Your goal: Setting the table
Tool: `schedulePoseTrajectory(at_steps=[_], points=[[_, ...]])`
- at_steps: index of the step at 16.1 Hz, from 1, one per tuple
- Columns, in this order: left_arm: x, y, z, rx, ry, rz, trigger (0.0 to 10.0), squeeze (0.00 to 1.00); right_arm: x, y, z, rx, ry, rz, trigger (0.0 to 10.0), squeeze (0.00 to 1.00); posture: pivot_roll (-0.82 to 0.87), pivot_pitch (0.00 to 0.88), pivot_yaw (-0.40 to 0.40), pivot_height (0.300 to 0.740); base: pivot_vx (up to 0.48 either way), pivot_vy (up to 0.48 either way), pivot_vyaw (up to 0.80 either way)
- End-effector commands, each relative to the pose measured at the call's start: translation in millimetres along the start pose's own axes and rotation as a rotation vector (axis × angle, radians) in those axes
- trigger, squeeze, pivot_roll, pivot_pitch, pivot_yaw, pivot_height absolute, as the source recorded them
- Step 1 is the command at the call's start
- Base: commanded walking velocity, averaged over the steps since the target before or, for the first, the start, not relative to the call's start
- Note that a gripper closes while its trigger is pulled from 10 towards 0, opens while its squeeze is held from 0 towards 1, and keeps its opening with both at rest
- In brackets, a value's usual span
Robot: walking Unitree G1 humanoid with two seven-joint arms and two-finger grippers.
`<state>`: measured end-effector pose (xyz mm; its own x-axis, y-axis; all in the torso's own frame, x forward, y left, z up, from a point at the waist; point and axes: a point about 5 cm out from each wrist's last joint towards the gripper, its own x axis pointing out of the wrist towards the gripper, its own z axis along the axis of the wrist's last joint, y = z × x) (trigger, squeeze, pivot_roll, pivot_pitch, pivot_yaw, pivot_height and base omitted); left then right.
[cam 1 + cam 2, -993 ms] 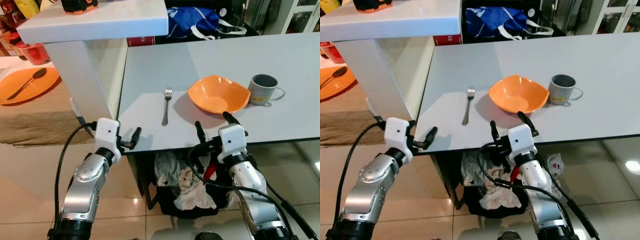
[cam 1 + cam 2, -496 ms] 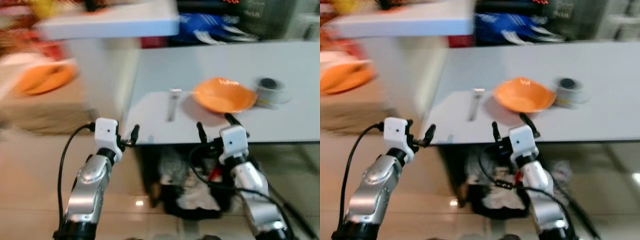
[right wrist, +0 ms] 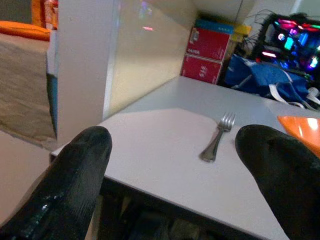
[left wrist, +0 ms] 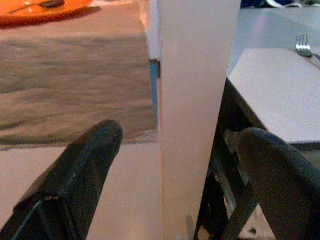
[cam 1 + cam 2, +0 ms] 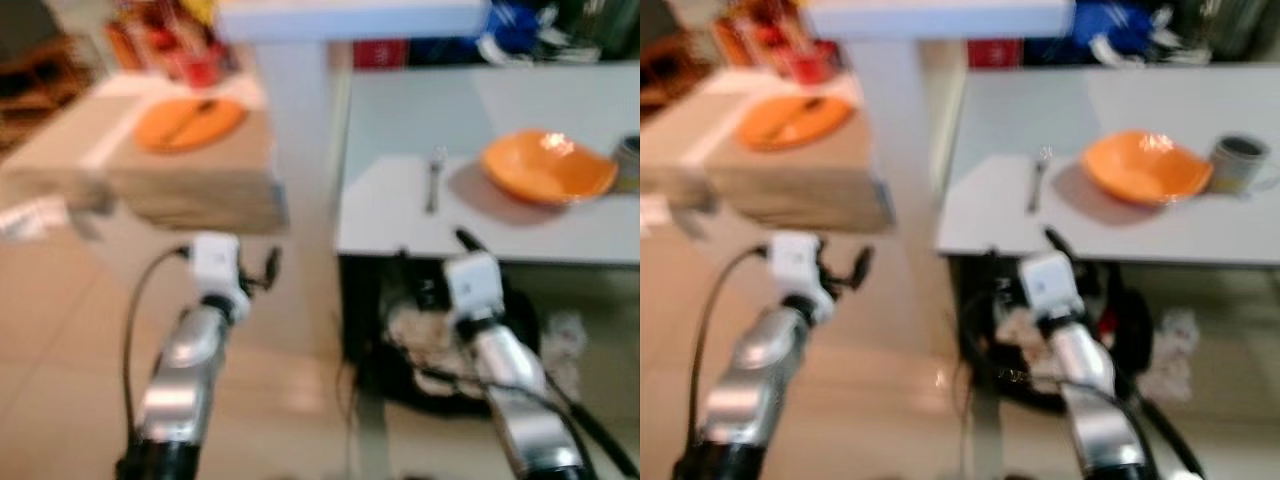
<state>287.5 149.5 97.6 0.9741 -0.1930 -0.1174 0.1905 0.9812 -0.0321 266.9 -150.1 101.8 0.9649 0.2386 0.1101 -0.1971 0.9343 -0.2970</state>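
Observation:
The picture is blurred. On the grey table [image 5: 560, 228] lie a fork [image 5: 433, 180] and an orange bowl [image 5: 548, 167], with a grey mug [image 5: 1240, 163] to the bowl's right. An orange plate [image 5: 188, 122] with a spoon on it rests on a cloth-covered table at the left. My left gripper [image 5: 265, 272] is open in front of the white pillar [image 4: 195, 100], with nothing between its fingers. My right gripper [image 5: 435, 252] is open just before the grey table's front edge, empty, and faces the fork [image 3: 216, 141].
A white counter on a pillar [image 5: 300, 120] stands between the two tables. A dark basket of crumpled cloths [image 5: 430, 340] sits under the grey table. A blue bag [image 5: 510, 20] and red boxes [image 3: 212, 47] lie behind it. Beige tiled floor [image 5: 60, 340] spreads at the left.
The camera has swung left, so the grey table has slid right and the cloth-covered table with the orange plate has come further into view. Both arms keep their pose.

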Motion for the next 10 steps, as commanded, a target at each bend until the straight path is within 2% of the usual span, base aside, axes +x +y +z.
schedulePoseTrajectory(at_steps=[1,8,9,10], points=[[1.7,6.5,6.6,0.012,-0.027,0.010,10.0,0.00,1.2,3.9,4.5,0.014,-0.017,0.008,10.0,0.00,-0.15,0.000,0.099,0.736,0.000,0.480,0.00],[6.9,6.7,7.7,0.033,-0.022,0.001,10.0,0.00,-0.9,4.3,5.4,0.022,-0.017,0.008,10.0,0.00,-0.16,0.000,0.098,0.736,0.000,0.480,0.00],[7.2,6.9,7.1,0.038,-0.016,0.005,10.0,0.00,-0.8,4.5,5.4,0.023,-0.017,0.008,10.0,0.00,-0.16,0.000,0.098,0.736,0.000,0.390,0.00],[7.9,7.4,7.7,0.056,-0.021,0.006,10.0,0.00,-0.1,5.7,5.9,0.024,-0.017,0.011,10.0,0.00,-0.15,0.000,0.098,0.736,0.000,0.000,0.00]])
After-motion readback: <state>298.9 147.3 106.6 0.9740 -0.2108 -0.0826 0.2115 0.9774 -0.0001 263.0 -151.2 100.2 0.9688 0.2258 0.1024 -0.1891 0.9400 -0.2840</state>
